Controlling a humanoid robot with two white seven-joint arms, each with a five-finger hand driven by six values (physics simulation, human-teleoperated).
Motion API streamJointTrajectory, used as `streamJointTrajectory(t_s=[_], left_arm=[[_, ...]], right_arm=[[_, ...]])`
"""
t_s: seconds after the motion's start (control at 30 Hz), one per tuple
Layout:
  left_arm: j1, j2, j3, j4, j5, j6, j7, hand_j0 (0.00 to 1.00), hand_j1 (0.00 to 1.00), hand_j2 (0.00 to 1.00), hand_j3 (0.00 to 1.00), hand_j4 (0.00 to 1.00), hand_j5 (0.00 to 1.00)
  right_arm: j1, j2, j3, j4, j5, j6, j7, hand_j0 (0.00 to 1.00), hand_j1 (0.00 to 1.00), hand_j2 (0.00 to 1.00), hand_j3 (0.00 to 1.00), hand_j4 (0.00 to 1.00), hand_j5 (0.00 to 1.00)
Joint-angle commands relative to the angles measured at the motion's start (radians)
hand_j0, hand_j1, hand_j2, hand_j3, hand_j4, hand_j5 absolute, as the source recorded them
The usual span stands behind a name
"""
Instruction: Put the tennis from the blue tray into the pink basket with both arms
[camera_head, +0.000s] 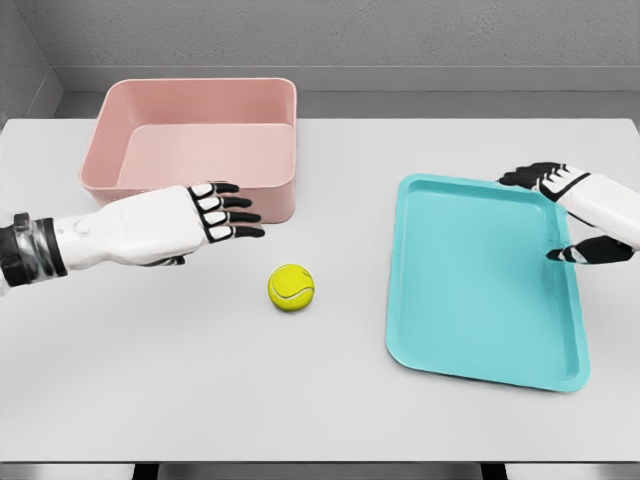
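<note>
The ball (291, 288) is sitting on the white worktop (200, 390), between the pink basket (195, 148) and the blue tray (480, 285). The left hand (175, 225) is reaching out with straight fingers (235, 215), holding nothing. The right hand (575, 215) is hanging over the tray's right edge, partly cut off, fingers loose and holding nothing.

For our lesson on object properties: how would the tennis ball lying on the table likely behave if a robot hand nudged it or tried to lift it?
The tennis ball is round and sits on the flat table, outside the blue tray, so a nudge would probably send it rolling. Its surface looks fuzzy, likely giving fair grip. It looks small beside the left robot hand, so probably light.
</note>
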Motion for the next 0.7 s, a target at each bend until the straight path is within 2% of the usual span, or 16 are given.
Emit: streamJointTrajectory(t_s=[0.0,0.03,0.1,0.23,0.4,0.5,0.67], left_arm=[[-0.002,-0.012,-0.060,0.003,0.007,0.001,-0.001,1.00,1.00,1.00,1.00,1.00,1.00],[-0.015,-0.013,-0.075,0.005,0.009,0.001,-0.001,1.00,1.00,1.00,1.00,1.00,1.00],[-0.049,-0.035,-0.123,0.011,0.007,0.001,-0.003,1.00,1.00,1.00,1.00,1.00,1.00],[-0.094,-0.064,-0.195,0.012,0.012,0.001,-0.004,1.00,1.00,1.00,1.00,1.00,1.00],[-0.141,-0.088,-0.265,0.031,0.113,0.001,-0.007,1.00,1.00,1.00,1.00,1.00,1.00],[-0.143,-0.090,-0.279,0.068,0.187,0.001,-0.007,1.00,1.00,1.00,1.00,1.00,1.00],[-0.149,-0.104,-0.288,0.101,0.193,0.001,-0.009,1.00,1.00,1.00,1.00,1.00,1.00]], right_arm=[[0.002,0.022,-0.058,0.001,-0.020,0.004,-0.001,1.00,1.00,1.00,1.00,1.00,1.00],[0.011,0.046,-0.058,0.007,-0.018,0.004,-0.001,1.00,1.00,1.00,1.00,1.00,1.00],[0.014,0.046,-0.066,0.035,-0.016,0.004,-0.001,1.00,1.00,1.00,1.00,1.00,1.00],[0.017,0.052,-0.069,0.027,-0.027,0.004,-0.001,1.00,1.00,1.00,1.00,1.00,1.00],[0.023,0.052,-0.069,0.022,-0.061,0.004,-0.001,1.00,1.00,1.00,1.00,1.00,1.00],[0.029,0.057,-0.069,-0.008,-0.063,0.004,-0.001,1.00,1.00,1.00,1.00,1.00,1.00],[0.032,0.058,-0.069,-0.010,-0.076,0.004,-0.001,1.00,1.00,1.00,1.00,1.00,1.00]])
